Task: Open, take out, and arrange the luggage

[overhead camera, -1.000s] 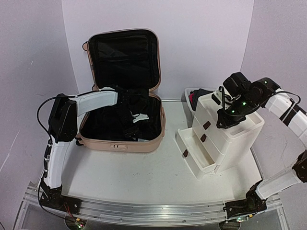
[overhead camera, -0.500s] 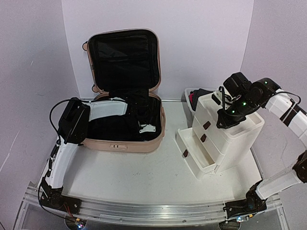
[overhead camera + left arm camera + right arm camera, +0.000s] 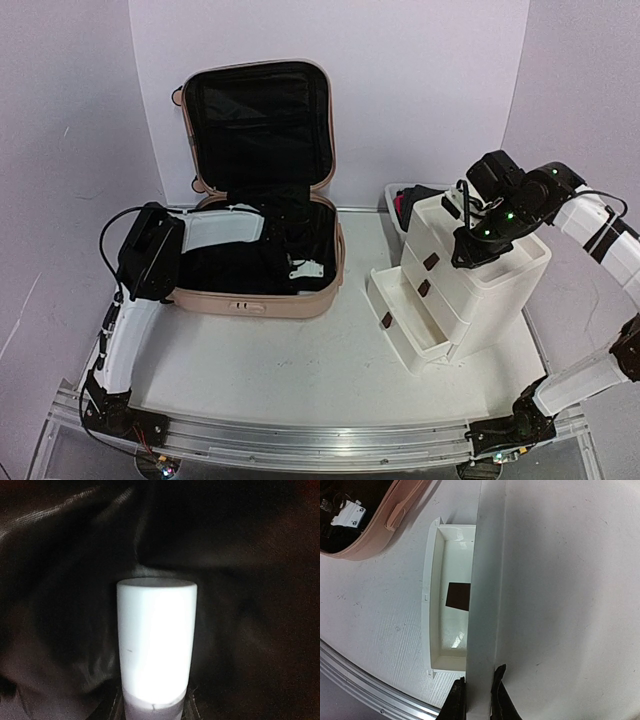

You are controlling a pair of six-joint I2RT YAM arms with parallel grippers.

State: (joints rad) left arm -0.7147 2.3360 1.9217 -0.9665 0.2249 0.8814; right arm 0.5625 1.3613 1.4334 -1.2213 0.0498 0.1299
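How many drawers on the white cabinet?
3, stacked in the cabinet: top drawer, middle drawer, and bottom drawer, which is pulled out. No others visible; the cabinet's back is out of view.

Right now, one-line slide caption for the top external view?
Left arm reaches into the open pink suitcase; right gripper pinches the rim of the white drawer cabinet, bottom drawer open.

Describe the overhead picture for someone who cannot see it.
An open pale pink suitcase sits left on the table, the left arm reaching into it. At right, the right arm's fingers grip a white drawer cabinet's top edge.
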